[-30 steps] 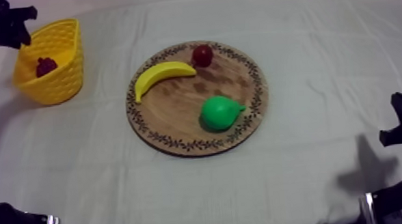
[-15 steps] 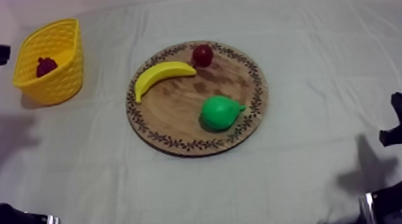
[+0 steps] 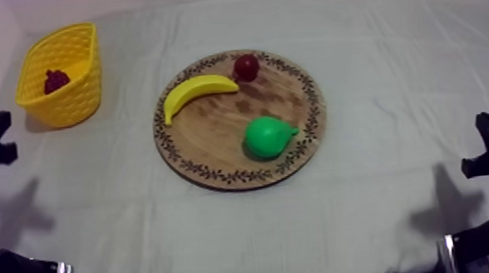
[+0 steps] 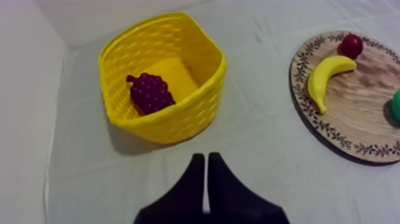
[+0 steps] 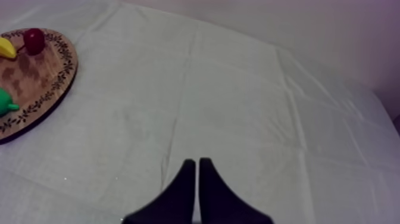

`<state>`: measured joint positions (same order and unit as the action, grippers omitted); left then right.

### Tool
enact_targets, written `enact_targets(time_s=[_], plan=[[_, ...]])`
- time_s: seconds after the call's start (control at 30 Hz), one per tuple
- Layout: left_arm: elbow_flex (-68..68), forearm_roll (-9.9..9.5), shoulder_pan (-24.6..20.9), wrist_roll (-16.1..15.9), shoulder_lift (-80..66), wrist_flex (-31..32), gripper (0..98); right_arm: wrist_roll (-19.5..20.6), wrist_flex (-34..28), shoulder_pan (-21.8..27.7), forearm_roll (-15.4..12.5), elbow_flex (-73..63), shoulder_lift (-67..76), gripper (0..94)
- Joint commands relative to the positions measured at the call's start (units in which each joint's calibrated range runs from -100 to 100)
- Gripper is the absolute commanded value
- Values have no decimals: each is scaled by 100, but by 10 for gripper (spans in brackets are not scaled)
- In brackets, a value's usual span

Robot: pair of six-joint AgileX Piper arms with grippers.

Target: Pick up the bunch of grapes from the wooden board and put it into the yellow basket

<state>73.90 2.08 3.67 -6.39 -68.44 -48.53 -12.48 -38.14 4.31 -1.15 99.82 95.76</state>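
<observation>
Yellow basket (image 4: 178, 122) holds the bunch of grapes (image 4: 149, 92), which lies on its floor toward one wall; we judge the placing done. Our left gripper (image 4: 206, 159) hangs beside the basket, fingers pressed together and empty. Right gripper (image 5: 196, 164) is likewise closed on nothing, parked well apart from the wooden board (image 3: 214, 132), where banana (image 3: 197, 92), pear (image 3: 267, 137) and small red fruit (image 3: 246, 66) lie.
</observation>
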Motion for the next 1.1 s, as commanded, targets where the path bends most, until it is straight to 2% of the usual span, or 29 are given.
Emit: enact_targets(time_s=[0.0,0.17,0.33,0.47,0.6,0.83,1.07], plan=[[641,4,15,-46,-644,180,0,0,0,-2,0,-4,0,3],[1339,15,-1,-62,-1439,428,0,-1,0,-2,0,-4,0,3],[1857,8,-46,125,-2052,488,0,0,0,-2,0,-4,0,3],[2092,10,-46,347,-2375,684,0,0,0,-2,0,-4,0,3],[2256,-182,18,716,-2679,903,1,0,0,-2,0,-4,0,3],[2450,-338,149,1418,-3106,1262,1,0,0,-2,0,-4,0,3],[2513,-381,190,1593,-3152,1363,1,0,0,-2,0,-4,0,3]])
